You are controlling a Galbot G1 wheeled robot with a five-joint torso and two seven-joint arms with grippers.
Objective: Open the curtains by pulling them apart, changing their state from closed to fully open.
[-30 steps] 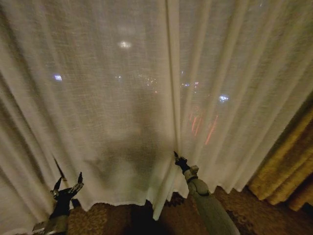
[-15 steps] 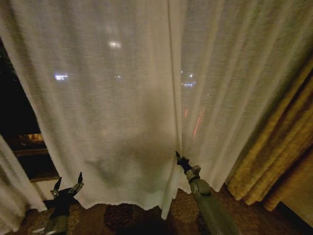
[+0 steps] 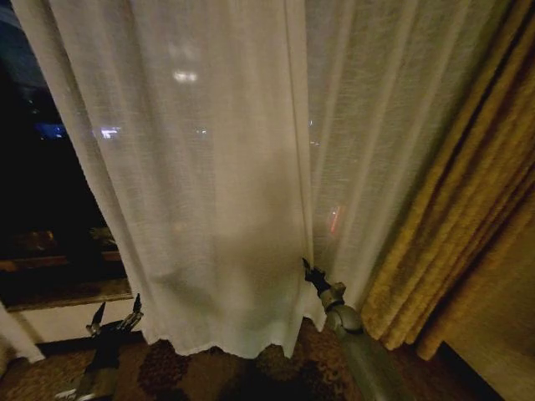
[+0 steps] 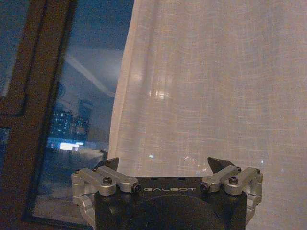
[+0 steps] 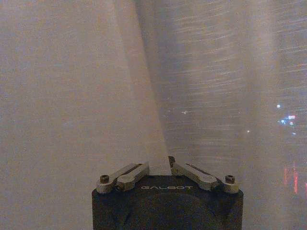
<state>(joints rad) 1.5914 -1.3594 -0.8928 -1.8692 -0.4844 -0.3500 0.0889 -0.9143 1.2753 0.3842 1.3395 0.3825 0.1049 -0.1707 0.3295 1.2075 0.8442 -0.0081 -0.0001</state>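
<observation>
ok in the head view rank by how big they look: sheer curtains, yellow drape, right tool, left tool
1. sheer curtains
2. yellow drape
3. and 4. left tool and right tool: both small and look about alike, so no ranking between them.

The left end effector (image 4: pixel 163 165) has a black block body marked "GALBOT" in pale letters, with 4 silver metal linkage bars fixed by dark screws and ending in pointed black tips. The right end effector (image 5: pixel 160 164) has the same black "GALBOT" housing, silver links and screws. In the head view, the right forearm (image 3: pixel 361 359) is a smooth grey-green cylinder with a silvery wrist joint.
</observation>
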